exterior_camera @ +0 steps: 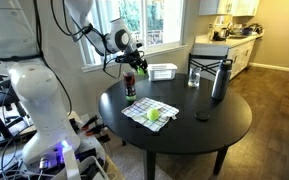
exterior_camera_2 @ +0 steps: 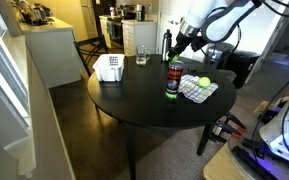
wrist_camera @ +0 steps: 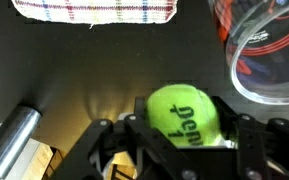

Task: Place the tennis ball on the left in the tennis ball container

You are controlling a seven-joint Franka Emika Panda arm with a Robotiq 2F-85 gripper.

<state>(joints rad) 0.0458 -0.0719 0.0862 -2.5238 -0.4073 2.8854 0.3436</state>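
Observation:
My gripper (wrist_camera: 184,135) is shut on a yellow-green tennis ball (wrist_camera: 184,115) with black print and holds it in the air. In both exterior views the gripper (exterior_camera: 136,62) (exterior_camera_2: 181,45) hangs near the top of the tennis ball container (exterior_camera: 130,85) (exterior_camera_2: 172,80), a narrow upright clear tube with a dark red and black band. In the wrist view the container's open rim (wrist_camera: 269,50) lies to the upper right of the ball. A second tennis ball (exterior_camera: 153,114) (exterior_camera_2: 204,82) rests on a checked cloth (exterior_camera: 144,110) (exterior_camera_2: 196,90) (wrist_camera: 94,10).
Everything stands on a round black table (exterior_camera: 234,125) (exterior_camera_2: 134,105). On it are a tall grey bottle (exterior_camera: 220,78) (exterior_camera_2: 166,45), a clear drinking glass (exterior_camera: 194,76) (exterior_camera_2: 142,55), a white basket (exterior_camera: 162,72) (exterior_camera_2: 109,67) and a small dark disc (exterior_camera: 202,117).

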